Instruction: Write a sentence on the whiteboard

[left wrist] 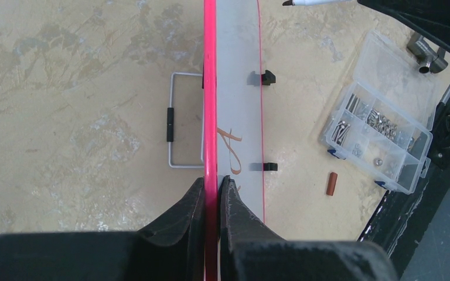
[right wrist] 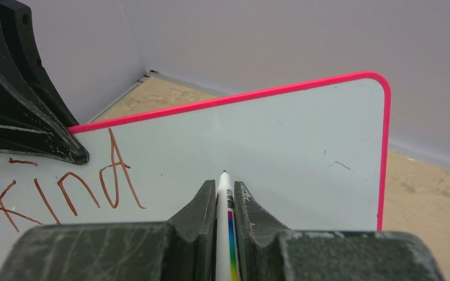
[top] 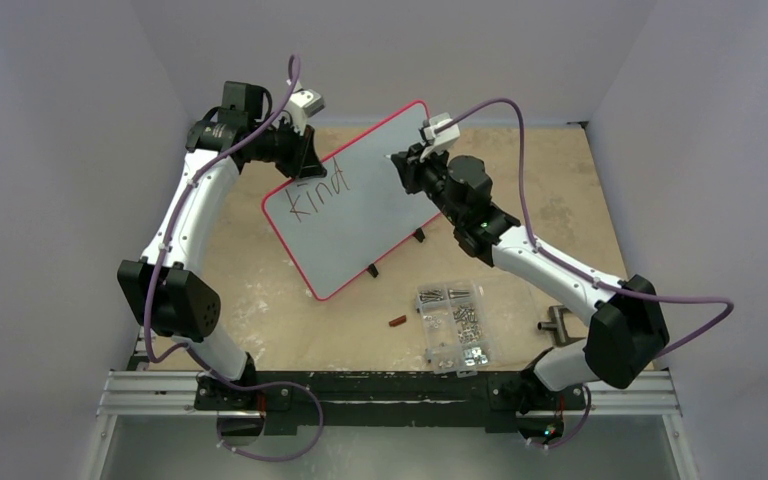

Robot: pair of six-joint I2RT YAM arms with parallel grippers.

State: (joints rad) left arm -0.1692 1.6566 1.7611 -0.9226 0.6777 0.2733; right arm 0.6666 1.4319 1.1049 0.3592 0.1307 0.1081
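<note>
Table [top: 260, 330], near edge: clear screw box [top: 453, 325], with a small red cap [top: 396, 321] beside it. Middle: whiteboard [top: 360, 215], standing tilted on its long edge on black feet. Sentence [top: 318, 192]: only "kind" written, at the left end. Left gripper [left wrist: 212, 182]: clamped on the board's top rim. Right gripper [right wrist: 224, 184]: closed on a marker [right wrist: 225, 231], its tip pointing at the board right of the letters.

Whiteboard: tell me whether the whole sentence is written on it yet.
No, only the letters "kind" stand on the whiteboard, the rest being blank.

White whiteboard [top: 380, 200] rimmed pink-red; marker [right wrist: 224, 202] white with rainbow stripe
</note>
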